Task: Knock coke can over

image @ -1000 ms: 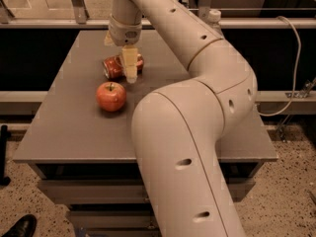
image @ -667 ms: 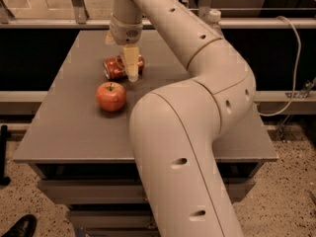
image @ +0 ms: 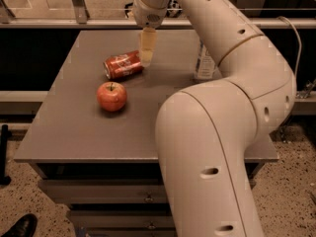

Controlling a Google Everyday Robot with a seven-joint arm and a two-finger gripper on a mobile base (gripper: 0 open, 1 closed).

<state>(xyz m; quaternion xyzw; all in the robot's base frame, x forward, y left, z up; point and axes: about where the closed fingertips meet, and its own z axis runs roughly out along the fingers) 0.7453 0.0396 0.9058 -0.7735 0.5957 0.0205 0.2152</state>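
Note:
The coke can (image: 122, 64), red with white script, lies on its side on the grey table (image: 69, 127), silver top toward the left. My gripper (image: 146, 58) hangs from the arm just right of the can's base end, clear of it and well above the tabletop. Nothing is held in it.
A red-orange apple (image: 112, 96) sits in front of the can. A clear plastic water bottle (image: 203, 63) stands to the right, partly behind my arm. My large arm (image: 222, 132) covers the table's right front. A glass railing runs behind the table.
The gripper has shifted right and up off the can, which now shows in full, lying on its side. The apple has not moved.

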